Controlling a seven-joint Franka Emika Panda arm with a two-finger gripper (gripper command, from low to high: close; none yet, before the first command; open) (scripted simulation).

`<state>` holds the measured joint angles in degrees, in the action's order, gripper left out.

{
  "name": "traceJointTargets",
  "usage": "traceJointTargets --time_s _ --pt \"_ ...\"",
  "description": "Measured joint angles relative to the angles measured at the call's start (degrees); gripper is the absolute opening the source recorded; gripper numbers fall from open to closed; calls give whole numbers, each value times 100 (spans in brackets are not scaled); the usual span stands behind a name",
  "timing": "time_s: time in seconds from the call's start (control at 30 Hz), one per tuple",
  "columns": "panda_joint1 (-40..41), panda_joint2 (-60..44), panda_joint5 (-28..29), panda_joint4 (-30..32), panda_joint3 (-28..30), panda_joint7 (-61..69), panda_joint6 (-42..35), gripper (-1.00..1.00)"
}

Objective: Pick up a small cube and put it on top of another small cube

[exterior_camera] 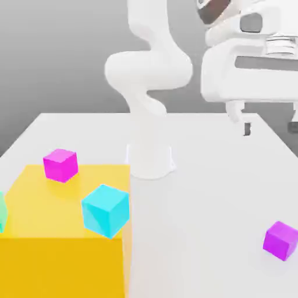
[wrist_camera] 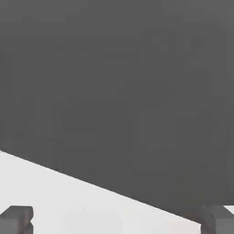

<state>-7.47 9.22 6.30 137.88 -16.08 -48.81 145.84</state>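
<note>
Towards the exterior view's left, part of a green thing [exterior_camera: 2, 212] shows at the edge, and beside it stands a yellow block [exterior_camera: 64, 204] bearing the magenta cube [exterior_camera: 60, 165] near its far side. That cube looks like the landing place: its flat top is about as broad as the violet cube's base, so the stack will forgive little offset. Next comes the bigger cyan cube [exterior_camera: 106, 211], at the block's near right corner, and behind it the white arm [exterior_camera: 149, 70] rises from the pale table [exterior_camera: 198, 192]. Farther right, up in the air, the claw [exterior_camera: 270, 128] is spread wide with nothing between its fingers. At the far right, nearer the camera, the violet cube [exterior_camera: 281, 240] sits alone on the table, turned at an angle. It is probably light and stiff, not fragile, perhaps a little slick on its smooth faces. Best to turn the claw square to it and take two opposite upright faces at mid-height, pressing moderately; a grip across corners could make it twist or slip.
</note>
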Motion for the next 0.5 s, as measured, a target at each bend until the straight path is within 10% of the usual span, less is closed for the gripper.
traceJointTargets --time_s 0.5 --pt "-1389 -3140 1176 210 9 -765 1478 0"
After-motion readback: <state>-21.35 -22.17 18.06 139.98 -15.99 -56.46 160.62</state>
